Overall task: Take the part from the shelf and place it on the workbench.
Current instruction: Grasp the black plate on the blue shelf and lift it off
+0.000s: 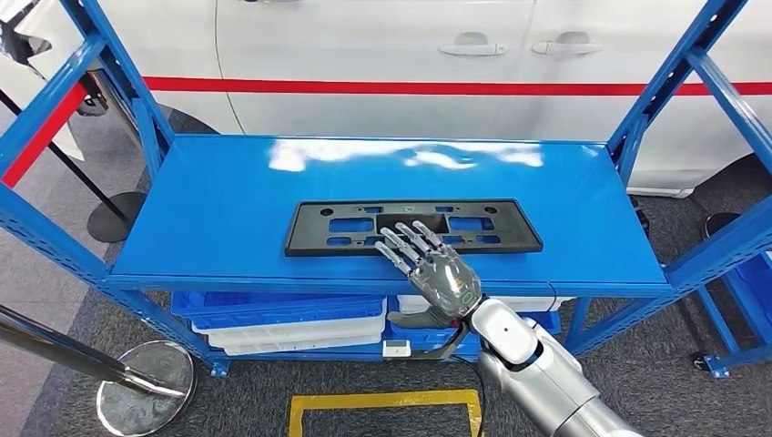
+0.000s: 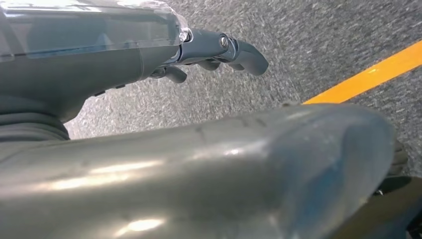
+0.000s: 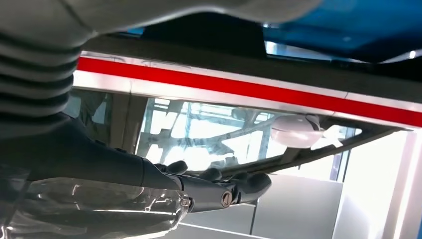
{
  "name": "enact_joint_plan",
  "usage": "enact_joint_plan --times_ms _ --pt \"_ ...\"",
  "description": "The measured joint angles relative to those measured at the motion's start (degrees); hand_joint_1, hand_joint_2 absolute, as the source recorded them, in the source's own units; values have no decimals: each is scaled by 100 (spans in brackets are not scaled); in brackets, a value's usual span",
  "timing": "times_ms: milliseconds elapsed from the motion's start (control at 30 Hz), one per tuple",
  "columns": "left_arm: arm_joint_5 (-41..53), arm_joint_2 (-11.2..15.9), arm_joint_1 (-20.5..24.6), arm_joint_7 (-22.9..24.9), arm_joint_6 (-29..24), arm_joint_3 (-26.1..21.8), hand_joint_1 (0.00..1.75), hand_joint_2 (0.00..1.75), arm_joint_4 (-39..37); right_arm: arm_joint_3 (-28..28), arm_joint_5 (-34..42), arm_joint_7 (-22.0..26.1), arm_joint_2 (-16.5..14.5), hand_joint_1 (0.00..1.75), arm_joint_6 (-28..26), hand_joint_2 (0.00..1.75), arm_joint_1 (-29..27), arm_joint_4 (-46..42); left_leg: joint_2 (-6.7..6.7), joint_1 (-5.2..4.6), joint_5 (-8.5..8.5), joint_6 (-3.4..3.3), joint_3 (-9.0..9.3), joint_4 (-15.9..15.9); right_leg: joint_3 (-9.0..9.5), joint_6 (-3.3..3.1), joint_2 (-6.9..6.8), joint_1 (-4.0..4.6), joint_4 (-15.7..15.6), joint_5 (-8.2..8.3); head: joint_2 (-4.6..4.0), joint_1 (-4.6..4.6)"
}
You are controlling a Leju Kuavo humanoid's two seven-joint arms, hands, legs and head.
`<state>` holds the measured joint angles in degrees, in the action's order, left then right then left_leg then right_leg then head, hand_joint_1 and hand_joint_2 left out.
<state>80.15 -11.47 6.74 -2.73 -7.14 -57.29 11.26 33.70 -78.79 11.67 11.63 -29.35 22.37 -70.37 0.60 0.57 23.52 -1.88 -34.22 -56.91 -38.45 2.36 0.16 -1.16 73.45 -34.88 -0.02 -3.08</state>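
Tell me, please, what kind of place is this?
Probably an automotive workshop or assembly area: a white car stands behind a blue metal shelf, which carries a black plastic car part and stacked bins below.

A white car (image 1: 382, 55) stands at the far side, its body crossed by a red stripe (image 1: 364, 87), with two door handles (image 1: 472, 44) showing near the top. Stacked blue and white trays (image 1: 291, 323) sit low down on the near side, the small white camera on the robot's right wrist just beside them. On the near left a round chrome base (image 1: 146, 387) rests on the grey carpet (image 1: 255, 401), with a dark pole (image 1: 64, 360) slanting across it. A yellow tape outline (image 1: 382, 402) marks the carpet at the near middle. Farther left, a black round stand base (image 1: 116, 214) lies on the floor.
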Motion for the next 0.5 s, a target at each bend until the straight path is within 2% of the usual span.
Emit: enact_joint_plan --times_ms 33,100,133,167,267,333,367,433,467,500 --pt "1 0 -5 -2 7 0 0 0 0 -1 -31 -30 1 0 4 175 -5 14 7 9 28 16 34 -5 -17 25 -6 -27 -115 191 0 0" --pt "4 -3 -9 -4 22 0 0 0 0 -7 -111 -99 1 0 2 175 0 38 20 27 96 67 113 -22 215 59 -37 -71 -828 712 0 0" --pt "8 -5 -2 -4 28 0 0 0 0 -10 -151 -131 -1 0 0 175 7 49 26 24 131 104 136 -41 352 52 -55 -69 -1193 879 0 0" --pt "12 -8 5 -4 34 0 0 0 0 -14 -190 -161 -2 0 -2 175 13 59 30 17 153 140 146 -49 440 25 -66 -60 -1427 958 0 -1" --pt "21 -9 18 -3 49 0 0 0 0 -35 -257 -212 2 0 -1 175 28 91 22 9 184 249 143 -46 478 -120 -53 -23 -1553 943 0 -4" --pt "24 -9 22 -3 57 1 0 0 0 -46 -267 -219 38 0 1 175 43 101 4 28 312 303 85 -218 493 -214 -60 -28 -1575 952 0 -3" --pt "25 -9 25 -3 61 1 0 0 0 -48 -270 -221 66 0 2 175 51 105 -3 34 465 319 -24 -474 503 -253 -70 -28 -1586 955 0 -3" --pt "32 -9 25 -3 77 2 0 0 0 -48 -289 -233 114 0 13 175 62 126 -12 36 847 334 -382 -1248 510 -297 -85 -1 -1584 943 0 -3" --pt "36 -9 23 -3 90 2 0 0 0 -48 -311 -247 130 0 29 175 64 146 -13 36 964 336 -555 -1592 514 -306 -87 16 -1582 938 0 -3" --pt "42 -9 21 -3 103 2 0 0 0 -50 -337 -266 139 0 52 175 68 169 -13 35 975 330 -647 -1760 519 -313 -88 32 -1580 933 0 -3"
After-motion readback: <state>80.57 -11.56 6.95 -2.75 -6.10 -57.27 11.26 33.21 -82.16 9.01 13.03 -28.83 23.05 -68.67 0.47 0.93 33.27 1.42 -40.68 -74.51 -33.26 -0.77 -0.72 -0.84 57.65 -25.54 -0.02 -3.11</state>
